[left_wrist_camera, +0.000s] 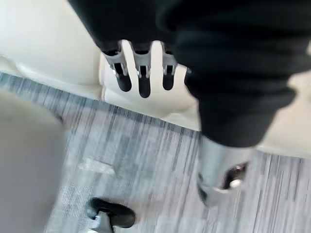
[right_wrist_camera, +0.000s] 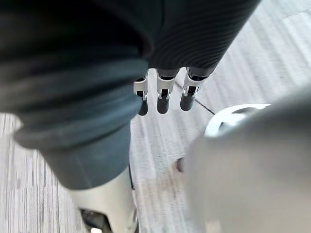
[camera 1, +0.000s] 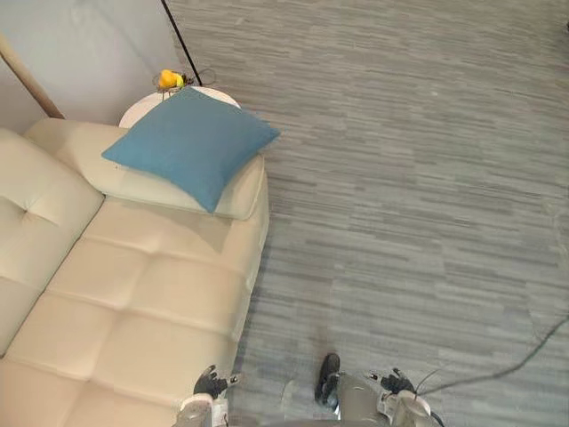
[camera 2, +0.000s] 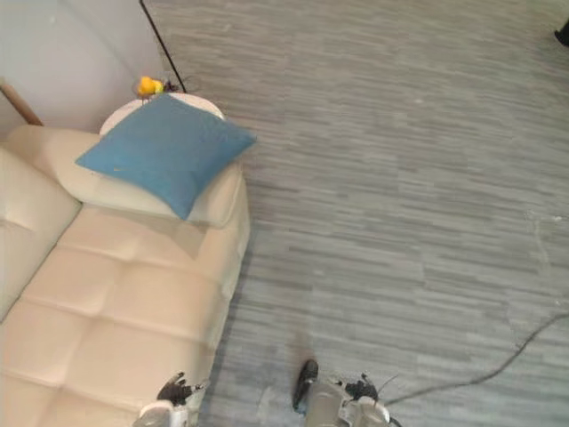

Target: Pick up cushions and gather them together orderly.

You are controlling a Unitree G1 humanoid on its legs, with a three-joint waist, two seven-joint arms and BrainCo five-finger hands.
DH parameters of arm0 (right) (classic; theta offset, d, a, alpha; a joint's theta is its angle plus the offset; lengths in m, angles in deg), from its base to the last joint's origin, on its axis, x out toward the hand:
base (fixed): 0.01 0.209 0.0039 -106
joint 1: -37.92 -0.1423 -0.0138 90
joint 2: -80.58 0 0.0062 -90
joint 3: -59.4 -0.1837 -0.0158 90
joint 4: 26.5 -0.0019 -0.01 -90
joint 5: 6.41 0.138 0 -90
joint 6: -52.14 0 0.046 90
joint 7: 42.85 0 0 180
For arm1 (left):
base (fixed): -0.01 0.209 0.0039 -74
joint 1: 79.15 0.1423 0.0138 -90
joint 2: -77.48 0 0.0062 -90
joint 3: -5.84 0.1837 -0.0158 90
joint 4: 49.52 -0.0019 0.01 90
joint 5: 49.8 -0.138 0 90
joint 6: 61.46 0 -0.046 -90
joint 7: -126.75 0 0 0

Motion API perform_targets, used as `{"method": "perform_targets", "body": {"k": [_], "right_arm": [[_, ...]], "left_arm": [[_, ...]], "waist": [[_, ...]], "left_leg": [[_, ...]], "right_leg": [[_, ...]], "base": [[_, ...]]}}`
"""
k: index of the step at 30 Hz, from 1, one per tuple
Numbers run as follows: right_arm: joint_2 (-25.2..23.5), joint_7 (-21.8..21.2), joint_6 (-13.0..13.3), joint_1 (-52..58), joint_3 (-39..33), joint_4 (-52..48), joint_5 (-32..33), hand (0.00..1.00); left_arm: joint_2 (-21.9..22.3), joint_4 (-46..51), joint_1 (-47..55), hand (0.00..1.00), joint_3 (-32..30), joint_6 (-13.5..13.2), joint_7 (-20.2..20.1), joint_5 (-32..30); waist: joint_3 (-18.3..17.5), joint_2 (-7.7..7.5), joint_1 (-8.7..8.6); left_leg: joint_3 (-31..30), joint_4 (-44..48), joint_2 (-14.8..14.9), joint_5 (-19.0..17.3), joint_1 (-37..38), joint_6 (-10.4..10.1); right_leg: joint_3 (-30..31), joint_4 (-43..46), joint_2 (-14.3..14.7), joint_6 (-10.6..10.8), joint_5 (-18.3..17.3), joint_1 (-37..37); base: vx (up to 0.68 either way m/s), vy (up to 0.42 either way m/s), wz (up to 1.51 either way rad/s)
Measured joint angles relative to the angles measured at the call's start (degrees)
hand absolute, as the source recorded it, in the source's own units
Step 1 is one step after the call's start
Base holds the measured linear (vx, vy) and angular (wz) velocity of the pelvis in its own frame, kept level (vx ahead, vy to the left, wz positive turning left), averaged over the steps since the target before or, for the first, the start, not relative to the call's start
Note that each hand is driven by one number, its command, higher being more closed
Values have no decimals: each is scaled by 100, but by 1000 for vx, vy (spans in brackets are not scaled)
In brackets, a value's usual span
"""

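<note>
1 blue cushion (camera 1: 191, 142), 1 sofa (camera 1: 133, 302), 1 table (camera 1: 138, 111), 1 yellow object (camera 1: 168, 79).

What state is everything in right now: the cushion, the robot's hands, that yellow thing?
Blue cushion: resting on the far end of the sofa, not held.
Left hand: open, fingers straight, holding nothing.
Right hand: open, holding nothing.
Yellow object: sitting on the round side table.

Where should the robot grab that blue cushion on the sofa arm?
Best bet is the corner that pokes past the sofa arm toward the carpet. The blue cushion lies flat there like a diamond, so that corner seems to hang free. Coming from the carpet side, the right hand could probably pinch it top and bottom.
</note>
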Motion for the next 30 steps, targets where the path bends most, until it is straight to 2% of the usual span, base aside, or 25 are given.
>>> {"method": "perform_targets", "body": {"k": [1,2,3,4,6,7,8,9,10,11,12,13,14,15,17,18,19,21,23,24,25,26,28,29,30], "right_arm": [[-14,14,-2,-27,93,4,17,0],[-21,20,-2,-26,123,13,19,0],[-23,50,-5,-43,141,22,29,0],[-18,85,-4,-93,132,64,51,0],[3,107,-2,-180,108,112,72,0],[30,128,2,-332,23,105,71,0],[41,134,3,-353,0,96,69,0],[44,137,4,-338,-11,91,66,0],[49,138,4,-294,5,94,62,0],[-21,138,-5,-250,72,105,57,0],[-58,119,-13,-254,144,109,52,0],[-86,96,-19,-236,165,113,48,0],[-76,89,-46,-237,158,111,18,0],[-72,87,-52,-232,159,107,10,0],[-72,73,-43,-199,160,104,-3,0],[-78,46,-44,-150,164,88,-5,0],[-81,33,-48,-87,183,91,-8,0],[-80,36,-54,-72,190,94,-76,0],[-101,34,-51,-21,190,103,-207,0],[-102,29,-51,-33,190,104,-206,0],[-101,23,-50,-45,192,122,-205,0],[-98,21,-50,-82,192,144,-204,0],[-100,17,-51,-83,249,239,-198,0],[-111,16,-55,-45,263,258,-196,0],[-36,6,-60,12,261,270,-194,0]], "left_arm": [[54,21,-11,0,-78,-7,0,112],[47,41,-29,0,-48,-18,-8,154],[35,79,-79,0,-36,-28,-16,172],[24,174,-101,0,-15,-48,-15,203],[-14,294,-112,0,102,-72,-19,210],[-28,363,-121,0,168,-76,-21,210],[-22,375,-128,0,181,-76,-20,208],[0,370,-120,0,188,-73,-17,208],[12,363,-112,0,193,-73,-18,209],[-30,363,-129,0,189,-76,-23,206],[-44,364,-131,0,197,-75,-29,201],[-82,366,-141,0,187,-72,-41,202],[-85,362,-161,0,170,-65,-37,206],[-85,357,-150,0,158,-59,-35,210],[-88,318,-113,0,181,-43,-38,208],[-91,302,-112,0,245,-33,-40,208],[-137,251,-115,0,305,-19,-40,207],[-231,251,-69,0,356,-8,-36,211],[-292,245,-52,0,350,19,-29,210],[-314,251,-64,0,348,26,-28,211],[-318,250,-67,0,343,19,-27,210],[-314,250,-55,0,346,23,-28,209],[-331,225,-18,0,344,38,-26,206],[-365,203,-11,0,321,41,-28,225],[-328,104,-54,0,296,49,-7,224]], "waist": [[86,49,27],[115,44,37],[139,51,62],[220,-96,140],[242,-132,186],[259,-136,190],[257,-133,190],[236,-95,193],[224,-76,243],[181,-144,355],[145,-225,353],[151,-307,342],[157,-317,359],[153,-308,378],[140,-299,380],[137,-316,348],[126,-356,330],[126,-366,353],[124,-355,344],[118,-356,321],[118,-352,290],[115,-337,261],[66,-441,214],[36,-628,170],[14,-540,151]], "left_leg": [[56,1176,200,597,-462,-47],[108,1578,254,434,-653,22],[249,1928,267,107,-949,116],[583,1833,206,-263,-1350,231],[793,1085,37,-414,-1704,265],[841,-52,-200,-373,-1965,279],[838,-692,-304,-205,-1994,256],[825,-1839,-413,286,-1956,173],[835,-2228,-447,930,-1908,153],[937,-2316,-565,1301,-1741,396],[978,-2313,-622,1222,-1735,450],[1009,-2152,-679,1126,-1731,655],[1131,-1904,-654,972,-1654,806],[1171,-1826,-630,871,-1539,840],[1140,-1863,-623,676,-1065,910],[1077,-1953,-625,519,-767,905],[965,-2061,-654,372,-505,877],[921,-2350,-649,365,-70,875],[770,-2600,-596,365,249,874],[642,-2631,-551,349,296,846],[456,-2652,-496,326,300,809],[369,-2666,-443,287,297,742],[87,-2647,-471,212,193,615],[-162,-2629,-599,126,194,478],[-322,-2601,-591,21,227,344]], "right_leg": [[-11,-305,198,-126,-160,501],[-4,-430,256,-155,-221,714],[-6,-578,278,-164,-272,1031],[-25,-845,260,-126,-267,1426],[-5,-1104,224,-102,-272,1740],[37,-1220,127,28,-351,1911],[62,-1256,85,106,-403,1990],[83,-1389,62,214,-472,2183],[119,-1464,56,319,-545,2347],[225,-1546,-23,450,-650,2540],[248,-1541,-102,465,-658,2528],[271,-1414,-210,511,-621,2519],[401,-987,-303,531,-613,2469],[518,-552,-333,535,-615,2390],[626,1166,-536,1009,-404,1918],[641,2326,-726,1372,-176,1474],[511,3145,-958,1301,-290,1166],[4,3381,-1297,1105,-577,991],[-423,2785,-1445,985,-752,900],[-460,2158,-1365,981,-753,851],[-230,1257,-1094,956,-703,808],[-2,677,-900,1009,-596,816],[793,-588,-545,1057,-53,816],[1203,-845,-492,956,473,806],[1135,-649,-468,800,335,811]], "base": [[499,-195,2],[495,-173,8],[545,-178,2],[515,-154,-5],[416,-61,-13],[318,45,-11],[485,91,-12],[429,133,-12],[536,165,-22],[480,129,-18],[492,94,-13],[487,104,-3],[461,128,-11],[424,161,-19],[349,132,-7],[390,101,29],[460,97,37],[411,49,32],[245,-34,35],[189,-89,58],[273,-170,68],[206,-202,68],[228,-291,77],[209,-348,92],[193,-309,75]]}}
